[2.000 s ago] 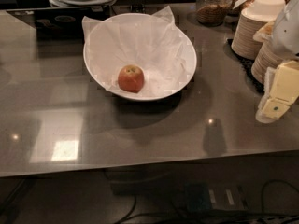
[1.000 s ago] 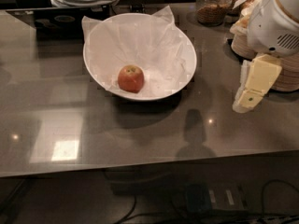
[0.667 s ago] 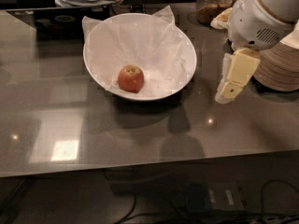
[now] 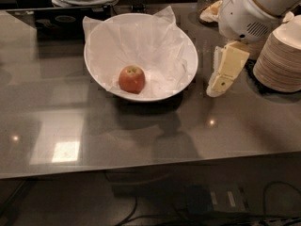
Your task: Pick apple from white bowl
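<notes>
The grey table (image 4: 141,140) carries the white bowl (image 4: 192,60) toward its far side, lined with crinkled white paper (image 4: 141,39); to the right of the bowl, well apart from it, stands a stack of paper bowls (image 4: 282,55); the robot's arm (image 4: 244,18) now reaches in above the gap between that stack and the bowl, where two seconds ago it sat at the right edge of the view, beyond the stack; the gripper (image 4: 225,74) hangs from it pointing down at the table, just beside the bowl's right rim and outside it, and whether it is open or closed cannot be told from this view; it holds nothing; the apple (image 4: 131,79) lies in the bottom of the bowl, left of the bowl's middle, stem dimple up, and it has not moved; so the approach is still under way and the pick has not begun; my judgement is that the gripper must next rise over the right rim, cross most of the bowl and come down on the apple; the loose paper lining could snag or shift under it.
</notes>
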Robot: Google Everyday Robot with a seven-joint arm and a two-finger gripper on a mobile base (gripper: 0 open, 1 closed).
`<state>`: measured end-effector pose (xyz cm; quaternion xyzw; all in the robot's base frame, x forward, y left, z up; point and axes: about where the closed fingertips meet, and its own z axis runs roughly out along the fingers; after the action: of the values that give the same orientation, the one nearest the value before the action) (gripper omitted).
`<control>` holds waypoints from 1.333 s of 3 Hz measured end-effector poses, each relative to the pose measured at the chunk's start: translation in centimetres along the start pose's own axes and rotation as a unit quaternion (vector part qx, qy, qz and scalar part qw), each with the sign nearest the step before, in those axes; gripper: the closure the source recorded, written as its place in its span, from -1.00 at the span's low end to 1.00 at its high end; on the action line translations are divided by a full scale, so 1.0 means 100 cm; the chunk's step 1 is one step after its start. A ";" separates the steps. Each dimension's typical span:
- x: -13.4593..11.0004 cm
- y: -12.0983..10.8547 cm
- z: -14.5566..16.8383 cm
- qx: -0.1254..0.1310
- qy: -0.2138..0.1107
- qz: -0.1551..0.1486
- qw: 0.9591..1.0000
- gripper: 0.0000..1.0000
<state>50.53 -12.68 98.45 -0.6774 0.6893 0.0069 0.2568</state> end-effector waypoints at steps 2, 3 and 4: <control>-0.010 -0.027 0.034 0.012 -0.080 -0.009 0.997 -1.00; -0.022 -0.042 0.053 0.007 -0.137 -0.019 0.990 -0.84; -0.035 -0.051 0.063 -0.003 -0.179 -0.032 0.983 -0.54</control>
<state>57.34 -7.58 96.01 -0.6876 0.6106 0.1219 0.3736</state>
